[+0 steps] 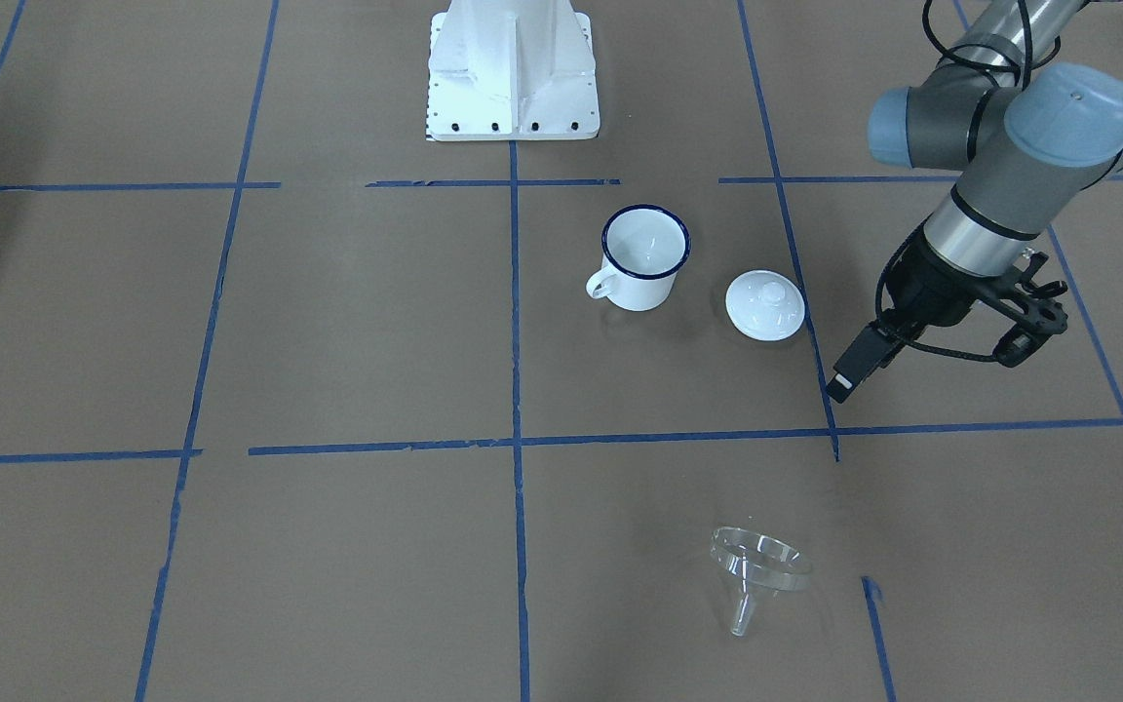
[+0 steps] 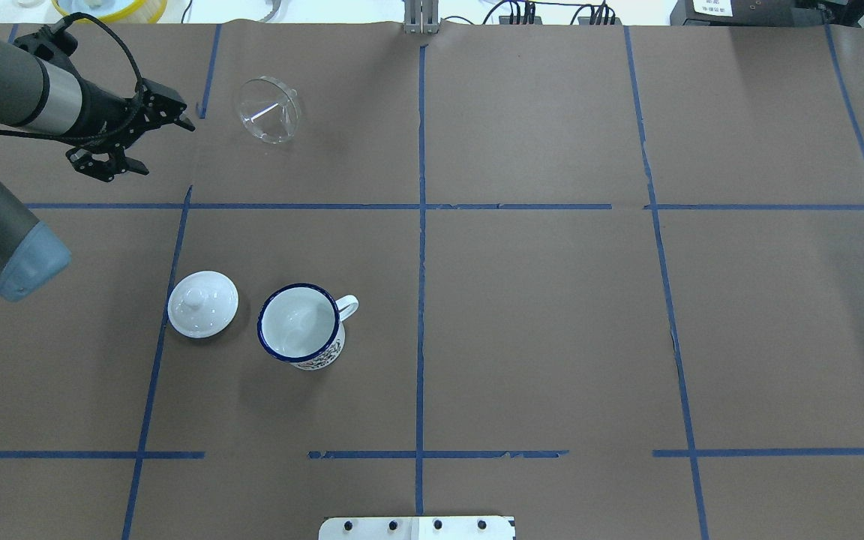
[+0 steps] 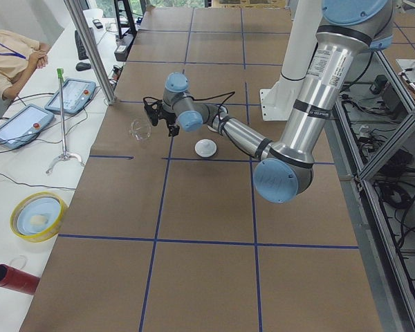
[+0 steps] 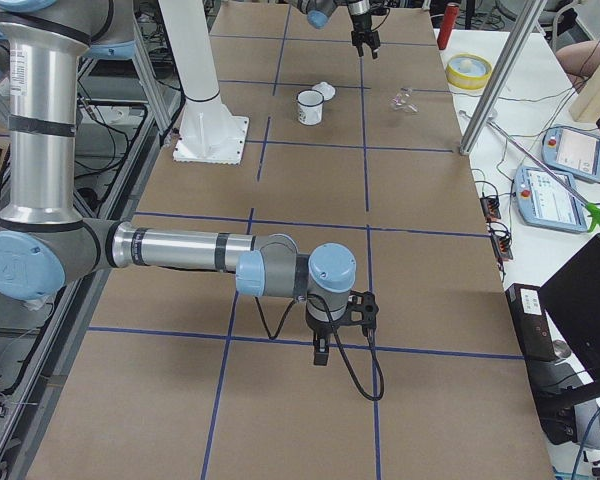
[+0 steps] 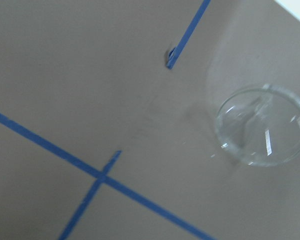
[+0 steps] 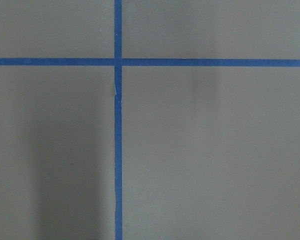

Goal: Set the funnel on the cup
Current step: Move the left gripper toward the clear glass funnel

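Left gripper (image 2: 166,146): jaws spread, nothing held; poised near funnel (image 2: 269,110), evidently for pickup. Funnel laid on its side, well apart from upright cup (image 2: 301,324), mouth open to receive it.

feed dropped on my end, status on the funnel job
Left gripper open, empty, short of the clear funnel lying on its side. Right gripper far off, open, empty. Blue-rimmed white enamel mug upright, empty; round white knobbed lid beside it, not touching.
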Tool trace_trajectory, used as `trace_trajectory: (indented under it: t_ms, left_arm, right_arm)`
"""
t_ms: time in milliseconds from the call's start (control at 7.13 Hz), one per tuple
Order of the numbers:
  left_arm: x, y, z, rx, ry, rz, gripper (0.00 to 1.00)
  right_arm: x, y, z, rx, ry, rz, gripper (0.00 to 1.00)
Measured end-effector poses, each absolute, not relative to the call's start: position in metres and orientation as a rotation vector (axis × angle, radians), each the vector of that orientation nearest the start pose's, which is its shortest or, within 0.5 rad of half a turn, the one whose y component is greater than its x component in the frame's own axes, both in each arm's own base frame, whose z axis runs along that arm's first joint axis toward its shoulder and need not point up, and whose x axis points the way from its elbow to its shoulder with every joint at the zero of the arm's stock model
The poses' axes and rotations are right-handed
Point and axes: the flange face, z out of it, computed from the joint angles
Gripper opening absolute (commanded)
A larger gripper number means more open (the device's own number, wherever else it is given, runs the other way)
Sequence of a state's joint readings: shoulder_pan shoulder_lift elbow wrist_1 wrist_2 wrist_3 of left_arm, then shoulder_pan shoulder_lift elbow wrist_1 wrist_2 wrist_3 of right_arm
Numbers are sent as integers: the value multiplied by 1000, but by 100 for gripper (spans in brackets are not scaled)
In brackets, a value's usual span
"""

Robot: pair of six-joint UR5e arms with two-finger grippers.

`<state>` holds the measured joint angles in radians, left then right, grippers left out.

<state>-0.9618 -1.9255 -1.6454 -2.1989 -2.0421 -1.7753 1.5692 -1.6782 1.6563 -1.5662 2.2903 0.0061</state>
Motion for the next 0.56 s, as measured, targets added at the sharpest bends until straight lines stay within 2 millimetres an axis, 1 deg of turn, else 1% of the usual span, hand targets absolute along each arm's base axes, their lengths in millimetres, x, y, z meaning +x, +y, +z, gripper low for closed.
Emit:
trace_trajectory:
  t_ms: [280,421,561]
  left_arm:
    - [299,-593,342,32,1282,-1026,100]
    - [309,-598,337,33,1303,-1082,100]
    - [328,-599,336,29,1302,-1119,100]
  right_arm:
    - [67,-445,670,-19,-719,11,100]
    - [67,-445,670,-19,-719,11,100]
    - [67,-445,670,-19,-719,11,100]
